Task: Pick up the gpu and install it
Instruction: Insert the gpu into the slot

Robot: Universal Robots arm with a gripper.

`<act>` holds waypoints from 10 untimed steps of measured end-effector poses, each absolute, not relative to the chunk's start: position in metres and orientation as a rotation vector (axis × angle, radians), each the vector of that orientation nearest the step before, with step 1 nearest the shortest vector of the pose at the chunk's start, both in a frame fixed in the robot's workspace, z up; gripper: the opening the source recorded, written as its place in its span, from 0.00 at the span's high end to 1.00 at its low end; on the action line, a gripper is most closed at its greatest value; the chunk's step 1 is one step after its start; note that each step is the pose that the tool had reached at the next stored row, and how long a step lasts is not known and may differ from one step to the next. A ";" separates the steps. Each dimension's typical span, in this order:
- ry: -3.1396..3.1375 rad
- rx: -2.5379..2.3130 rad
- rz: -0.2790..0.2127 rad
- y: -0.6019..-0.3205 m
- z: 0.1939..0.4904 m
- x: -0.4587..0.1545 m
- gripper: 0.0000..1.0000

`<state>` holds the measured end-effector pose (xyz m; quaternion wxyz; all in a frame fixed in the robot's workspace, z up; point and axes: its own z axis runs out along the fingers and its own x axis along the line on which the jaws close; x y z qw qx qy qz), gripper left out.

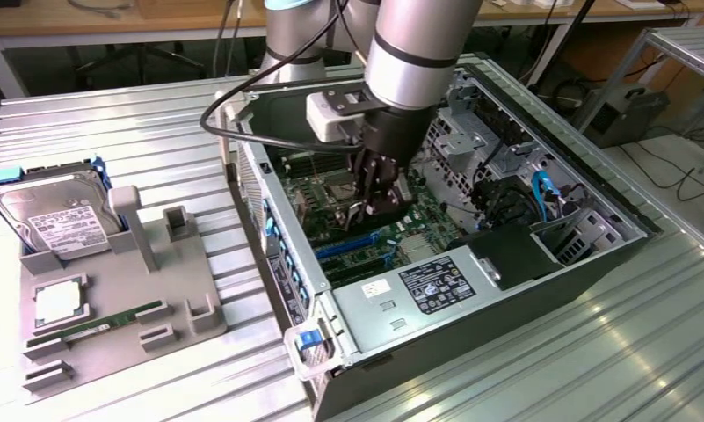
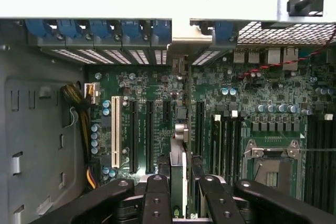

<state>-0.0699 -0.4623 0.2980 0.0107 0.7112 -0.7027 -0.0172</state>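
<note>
Most of the task looks done: the gripper (image 2: 178,195) is down inside the open computer case (image 1: 586,264), its fingers (image 2: 156,198) pinching the gpu (image 2: 179,156) edge-on over the motherboard (image 2: 157,93). The card's silver bracket reaches the case's rear slot wall, near its middle. Whether it is fully seated cannot be told.

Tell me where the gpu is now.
The gpu stands edge-on between the gripper fingers, inside the open computer case, above the motherboard's slots.
</note>
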 end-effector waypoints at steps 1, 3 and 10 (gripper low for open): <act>-2.193 2.219 -0.054 -0.462 0.296 -0.070 0.74; -2.193 2.219 -0.054 -0.462 0.293 -0.071 0.74; -2.193 2.219 -0.054 -0.460 0.291 -0.071 0.74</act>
